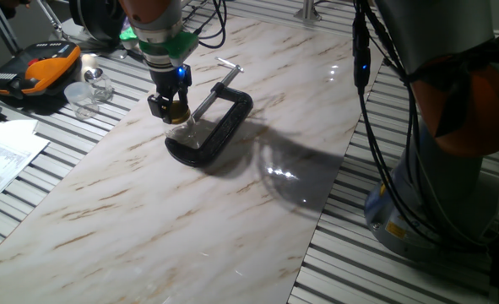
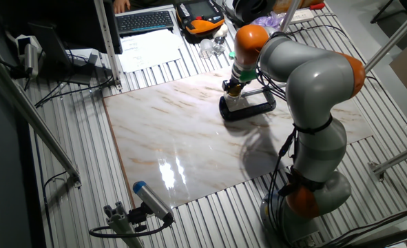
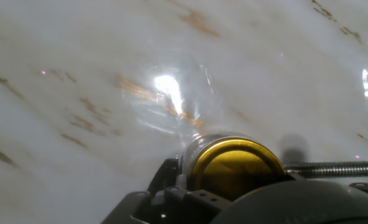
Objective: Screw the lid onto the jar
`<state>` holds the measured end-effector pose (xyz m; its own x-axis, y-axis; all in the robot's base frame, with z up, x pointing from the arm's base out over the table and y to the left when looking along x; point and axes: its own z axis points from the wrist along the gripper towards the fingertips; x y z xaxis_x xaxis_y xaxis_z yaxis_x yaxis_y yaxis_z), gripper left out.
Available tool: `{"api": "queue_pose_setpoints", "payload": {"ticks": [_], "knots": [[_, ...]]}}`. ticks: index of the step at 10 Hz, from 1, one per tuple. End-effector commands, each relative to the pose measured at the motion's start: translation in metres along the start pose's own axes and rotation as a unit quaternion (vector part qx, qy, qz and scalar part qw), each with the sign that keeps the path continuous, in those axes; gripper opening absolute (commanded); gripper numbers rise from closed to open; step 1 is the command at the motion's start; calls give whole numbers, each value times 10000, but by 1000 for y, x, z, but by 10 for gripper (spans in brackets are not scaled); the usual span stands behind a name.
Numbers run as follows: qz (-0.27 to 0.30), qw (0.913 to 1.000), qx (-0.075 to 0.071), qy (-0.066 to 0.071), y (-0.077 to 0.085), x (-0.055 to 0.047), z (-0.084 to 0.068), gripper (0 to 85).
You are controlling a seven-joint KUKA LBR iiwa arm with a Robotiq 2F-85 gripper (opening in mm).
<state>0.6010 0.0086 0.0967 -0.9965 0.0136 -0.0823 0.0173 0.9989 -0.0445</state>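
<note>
the small clear glass jar stands on the marble-patterned bench top toward its far edge, sitting inside the mouth of the big black c-clamp, which appears to pin it in place. the shiny gold-yellow metal screw cap is directly over the jar's neck, under the two-finger gripper. the claw appears closed on the cap's rim, though the hand view shows only the gripper body below the cap and one finger at its left edge, so finger contact is not plain.

judged from this: the cap is light, stiff and slick, so it is best held by its rim and could slip under twist. the jar is rigid, smooth and breakable; it would spin or slide on the glossy top if not clamped. whether the threads have caught cannot be told.
</note>
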Motion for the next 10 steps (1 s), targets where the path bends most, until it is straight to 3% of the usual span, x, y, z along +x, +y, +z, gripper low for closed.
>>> {"api": "queue_pose_setpoints", "payload": {"ticks": [1,6,10], "knots": [[21,10000,1,8,0,0,0,0],[339,9994,63,76,1,0,-2,0],[536,9984,-33,152,-1,-2,-3,0]]}}
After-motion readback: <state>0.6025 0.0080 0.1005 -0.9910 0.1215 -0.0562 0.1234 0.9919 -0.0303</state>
